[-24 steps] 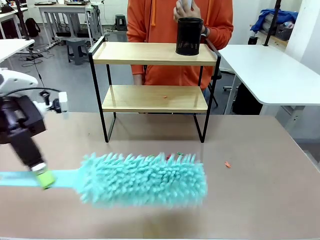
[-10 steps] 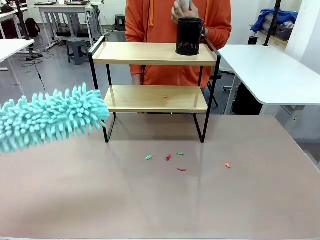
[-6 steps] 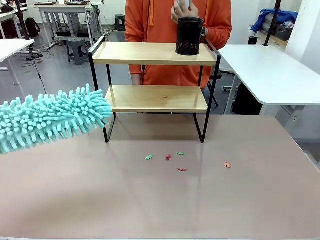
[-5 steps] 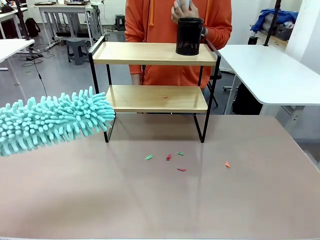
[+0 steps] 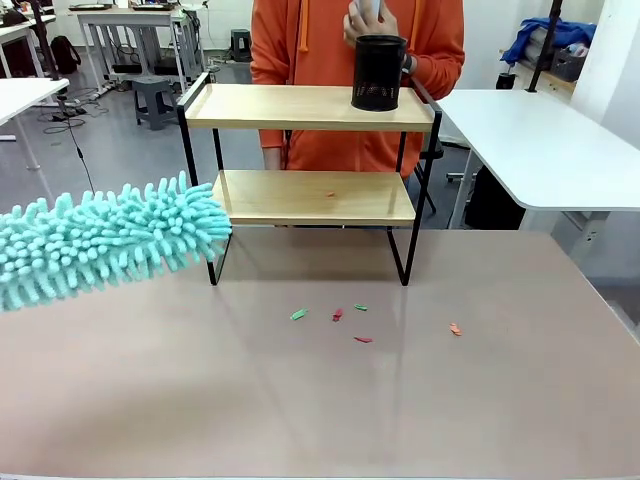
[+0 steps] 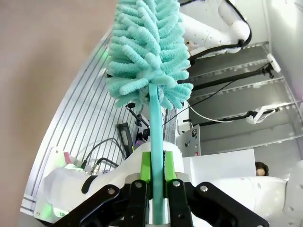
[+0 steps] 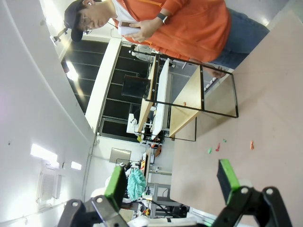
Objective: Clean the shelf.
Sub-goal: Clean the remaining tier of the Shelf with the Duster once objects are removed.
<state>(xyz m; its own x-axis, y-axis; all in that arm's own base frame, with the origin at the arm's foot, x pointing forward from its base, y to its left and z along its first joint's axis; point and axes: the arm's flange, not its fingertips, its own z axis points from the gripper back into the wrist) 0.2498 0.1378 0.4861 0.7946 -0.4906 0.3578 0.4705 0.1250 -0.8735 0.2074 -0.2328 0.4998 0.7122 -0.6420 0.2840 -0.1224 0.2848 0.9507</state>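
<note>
The shelf (image 5: pixel 310 195) stands mid-table, with two light wooden boards in a thin black frame. A small red scrap (image 5: pixel 331 195) lies on its lower board. A fluffy teal duster (image 5: pixel 105 240) hovers at the left, its tip close to the shelf's front left leg, level with the lower board. In the left wrist view my left gripper (image 6: pixel 157 170) is shut on the duster's teal handle (image 6: pixel 155 123). My right gripper (image 7: pixel 170 179) is open and holds nothing, well back from the shelf (image 7: pixel 189 94).
A black mesh cup (image 5: pixel 379 72) stands on the top board at the right, a person in orange right behind it. Several small green, red and orange scraps (image 5: pixel 337 314) lie on the table in front of the shelf. A white table (image 5: pixel 540 140) stands far right.
The duster, earlier low over the scraps on the table, rose to the left. In the last second its tip has crept right and slightly down toward the shelf's left leg.
</note>
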